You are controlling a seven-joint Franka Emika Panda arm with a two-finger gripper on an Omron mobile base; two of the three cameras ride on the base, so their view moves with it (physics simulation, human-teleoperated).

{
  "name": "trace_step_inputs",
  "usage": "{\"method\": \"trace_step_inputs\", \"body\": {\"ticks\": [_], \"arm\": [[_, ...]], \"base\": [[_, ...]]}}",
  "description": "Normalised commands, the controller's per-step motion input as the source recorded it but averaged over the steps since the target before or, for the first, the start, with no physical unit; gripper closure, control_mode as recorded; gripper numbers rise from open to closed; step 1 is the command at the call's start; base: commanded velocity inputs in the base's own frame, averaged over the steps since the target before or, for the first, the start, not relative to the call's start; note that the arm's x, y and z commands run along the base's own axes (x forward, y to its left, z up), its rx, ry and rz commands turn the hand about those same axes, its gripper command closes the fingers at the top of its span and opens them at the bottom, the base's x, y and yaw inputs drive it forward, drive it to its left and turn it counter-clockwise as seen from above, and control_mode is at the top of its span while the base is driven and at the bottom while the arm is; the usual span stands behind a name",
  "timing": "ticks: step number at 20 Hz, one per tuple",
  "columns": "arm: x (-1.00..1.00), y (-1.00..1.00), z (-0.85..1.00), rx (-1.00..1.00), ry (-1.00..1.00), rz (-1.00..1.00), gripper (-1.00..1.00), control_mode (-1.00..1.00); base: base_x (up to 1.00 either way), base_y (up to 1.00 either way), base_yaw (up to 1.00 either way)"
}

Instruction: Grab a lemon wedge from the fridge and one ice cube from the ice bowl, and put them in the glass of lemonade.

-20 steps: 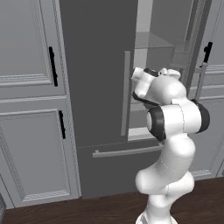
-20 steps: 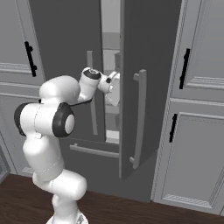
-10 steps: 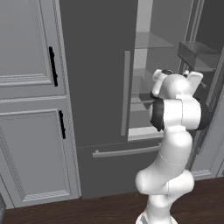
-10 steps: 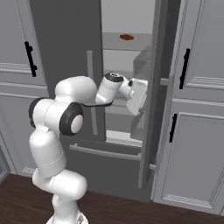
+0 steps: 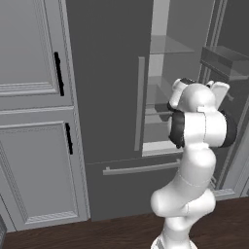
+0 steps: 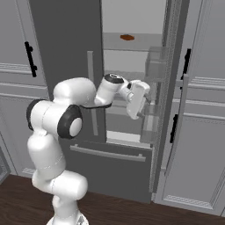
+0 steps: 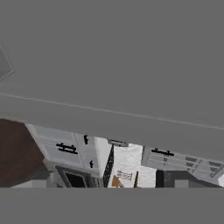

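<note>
Dark fridge (image 6: 66,44) with right door ajar, arm bent toward the gap, end effector (image 6: 143,110) apparently spread wide, empty.

Dark grey fridge (image 5: 107,97) dead ahead, its closed door a flat charcoal slab with a long light grey bar handle (image 5: 140,103). The interior glows paler, near white, with clear glass shelves (image 6: 132,44) tinted faintly grey. On the upper shelf, one small reddish-brown bar (image 6: 127,38). Either side, lighter grey panelled cabinets (image 5: 34,121) carry short black handles (image 5: 59,74). The arm (image 6: 66,118) is glossy white with dark, almost black joint rings, and the hand (image 6: 137,100) is white too. Down below, the floor (image 6: 132,211) runs in dark brown wood planks. From the hand view, a broad plain mid-grey surface, with more pale grey cabinets and black handles beyond.
</note>
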Motion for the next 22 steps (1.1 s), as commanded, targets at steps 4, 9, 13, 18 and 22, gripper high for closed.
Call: {"method": "trace_step_inputs", "body": {"ticks": [4, 9, 13, 18, 22], "arm": [[-0.32, 1.0, 0.0, 0.0, -0.38, 0.19, -1.0, -1.0], [-0.01, 0.98, -0.26, 0.46, -0.67, 0.29, -1.0, -1.0], [0.0, 0.78, -0.29, 0.71, -0.56, 0.38, -1.0, -1.0], [0.0, 0.69, -0.22, 0.62, -0.51, 0.48, -1.0, -1.0], [0.0, 0.69, 0.54, 0.28, -0.36, 0.52, -1.0, -1.0]], "base": [[0.0, 0.0, 0.0], [0.0, 0.0, 0.0], [0.0, 0.0, 0.0], [0.0, 0.0, 0.0], [0.0, 0.0, 0.0]]}}
